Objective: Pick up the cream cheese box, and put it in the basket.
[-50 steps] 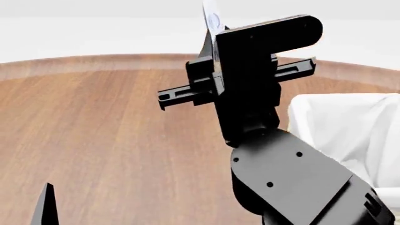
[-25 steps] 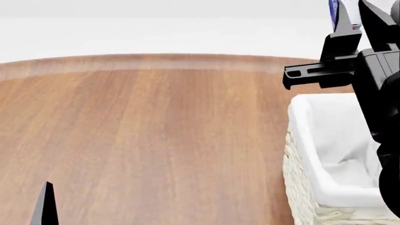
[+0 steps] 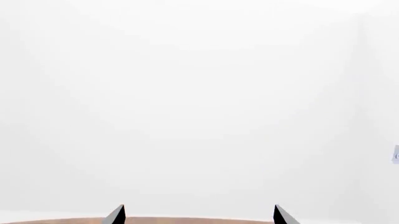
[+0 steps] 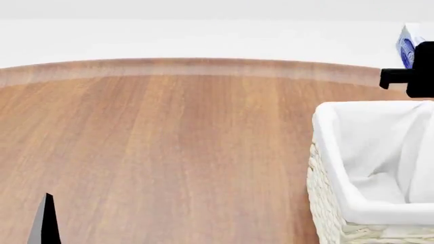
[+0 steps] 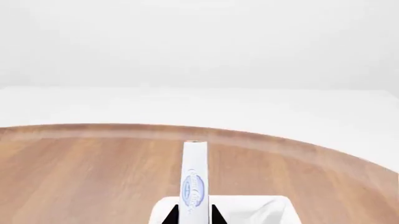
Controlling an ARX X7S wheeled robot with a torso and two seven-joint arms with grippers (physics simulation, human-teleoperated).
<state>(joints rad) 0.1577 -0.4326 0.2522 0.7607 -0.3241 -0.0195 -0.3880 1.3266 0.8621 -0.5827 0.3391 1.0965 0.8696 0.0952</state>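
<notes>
The table (image 4: 169, 147), a wide brown wood top with a curved far edge, is filling most of the head view, and its surface is lying bare from the left edge across to the basket.

The basket (image 4: 326, 203) is sitting at the table's right side, cream wicker with a white cloth liner folding over its rim; its open inside is showing white and its right part is running out of view. In the right wrist view its far rim (image 5: 224, 201) is showing just under the box.

The right gripper (image 5: 193, 215) is hanging above the basket's far end, mostly cut off at the head view's right edge (image 4: 413, 76). Its two dark fingertips are pinching the box from both flat sides.

The box (image 5: 194, 179) is standing on edge between them, thin and white with a blue oval mark on its narrow face; in the head view only its corner (image 4: 407, 48) is showing, up in the air over the basket's far rim.

The left gripper (image 3: 198, 215) is hovering low at the near left, tips spread apart and holding nothing.
</notes>
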